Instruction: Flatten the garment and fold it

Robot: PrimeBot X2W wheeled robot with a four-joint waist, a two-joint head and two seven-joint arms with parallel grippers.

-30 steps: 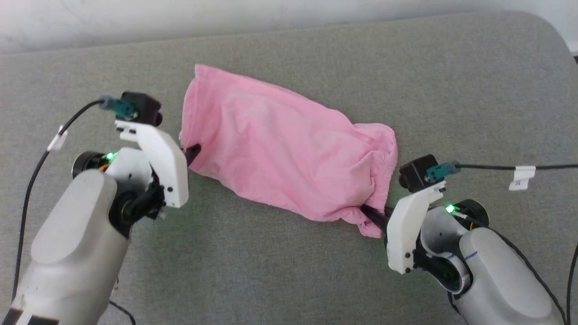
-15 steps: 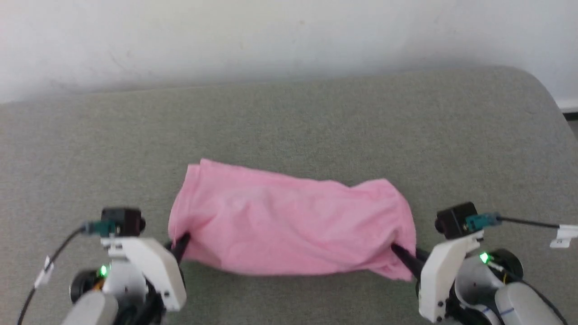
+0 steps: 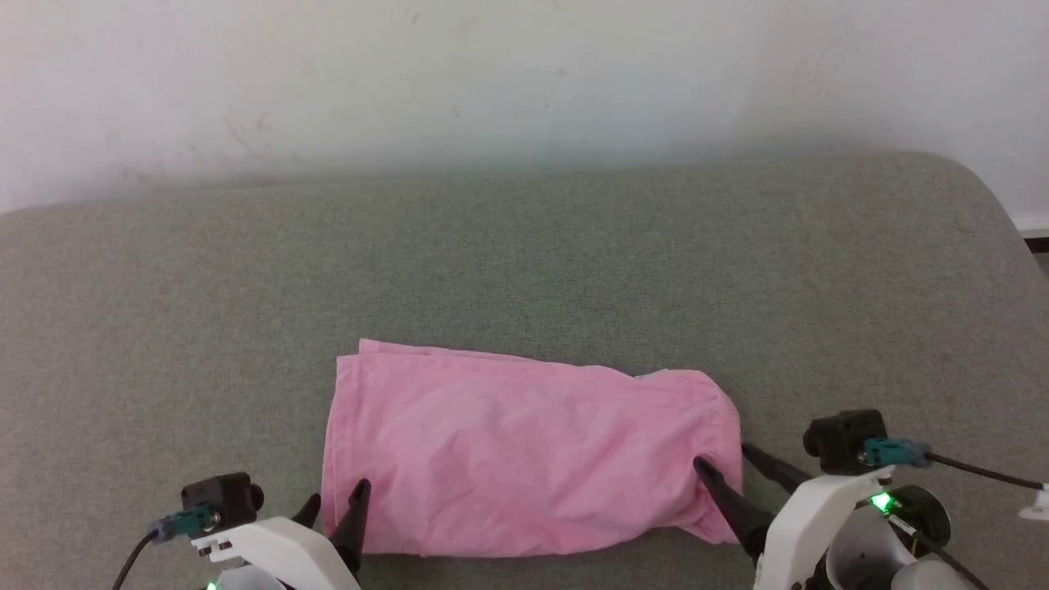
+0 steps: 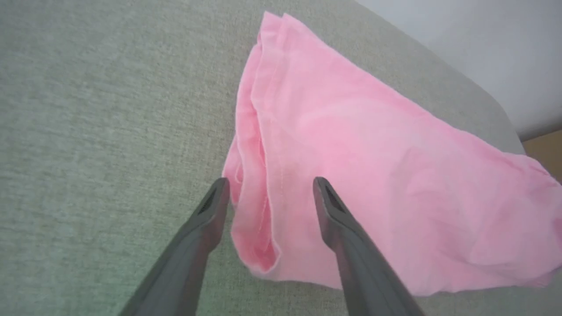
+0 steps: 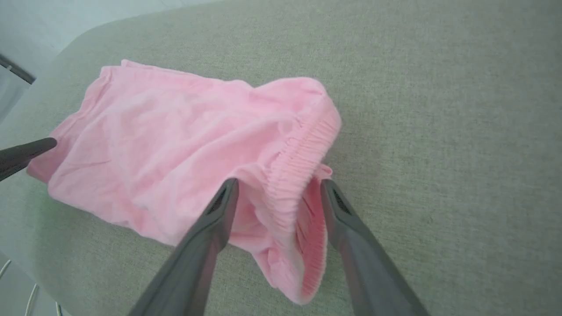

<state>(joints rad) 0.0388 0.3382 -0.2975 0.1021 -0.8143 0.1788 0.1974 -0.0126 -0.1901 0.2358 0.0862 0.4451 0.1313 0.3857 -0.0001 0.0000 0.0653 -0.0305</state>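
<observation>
Lying flat on the near middle of the grey desk (image 3: 524,262), the pink garment (image 3: 524,459) is stretching from left to right in the head view. The left fingers (image 3: 356,512) are standing apart at its near left corner. The right fingers (image 3: 721,492) are standing apart at its right end. A pale wall (image 3: 524,82) is showing beyond the far side of the desk.

In the left wrist view, the left fingers (image 4: 327,206) are spreading wide and gripping nothing. The garment's (image 4: 373,153) doubled left edge is lying between them on the desk (image 4: 88,109).

In the right wrist view, the right fingers (image 5: 221,210) are also spreading wide, with nothing squeezed. The ruffled edge (image 5: 303,149) of the garment (image 5: 175,123) is sitting between them, a bit bunched up. One dark finger of the left fingers (image 5: 26,153) is poking in at the other end.
</observation>
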